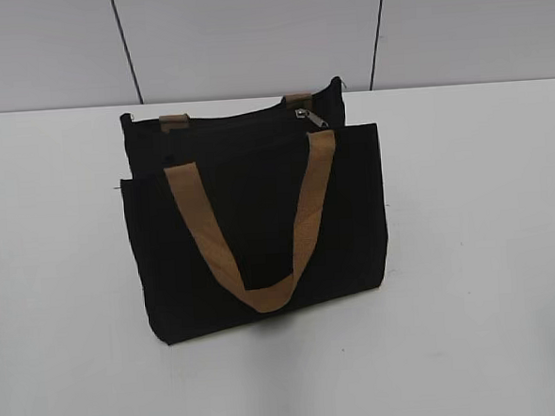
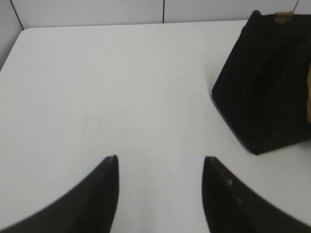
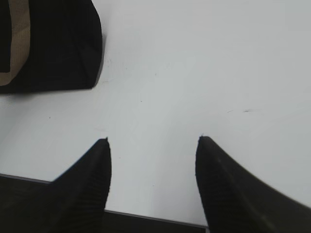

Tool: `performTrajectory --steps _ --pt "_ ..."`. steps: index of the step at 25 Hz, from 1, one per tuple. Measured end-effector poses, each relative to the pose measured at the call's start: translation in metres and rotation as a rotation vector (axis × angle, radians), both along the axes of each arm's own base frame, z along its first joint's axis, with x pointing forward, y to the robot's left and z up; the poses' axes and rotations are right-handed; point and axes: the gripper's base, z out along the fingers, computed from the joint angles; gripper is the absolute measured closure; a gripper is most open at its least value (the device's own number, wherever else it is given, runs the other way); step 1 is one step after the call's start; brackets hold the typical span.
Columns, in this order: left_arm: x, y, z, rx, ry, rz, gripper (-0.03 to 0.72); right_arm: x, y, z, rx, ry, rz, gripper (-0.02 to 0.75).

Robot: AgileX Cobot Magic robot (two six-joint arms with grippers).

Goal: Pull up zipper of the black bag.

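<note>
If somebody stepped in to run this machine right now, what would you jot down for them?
Left gripper: open, empty, over bare table, bag to its right.
Right gripper: open, empty, near the table's front edge, bag to its upper left.
Black bag lies mid-table, one tan handle draped over its front.
Zipper slider sits near the right end of the top opening, untouched.
Done: nothing yet. Left: steady the bag, grip the slider, pull it along the track.

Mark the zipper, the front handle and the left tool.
zipper point(image 1: 312, 117): exterior view, on the metal slider at the bag's top right.
front handle point(image 1: 264, 295): exterior view, on the bottom of the tan loop.
left tool point(image 2: 160, 162): left wrist view, midway between the open fingertips.
</note>
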Motion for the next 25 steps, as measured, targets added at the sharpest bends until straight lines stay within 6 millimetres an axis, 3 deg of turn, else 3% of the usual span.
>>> performTrajectory --steps 10,25 --pt "-0.0001 -0.0004 0.0000 -0.004 0.001 -0.003 0.281 0.0002 -0.0001 0.0004 0.001 -0.005 -0.001 0.303" --pt "-0.0021 -0.0043 -0.0001 -0.039 -0.005 0.071 0.377 0.0003 -0.0001 0.0005 0.001 -0.007 -0.001 0.303"
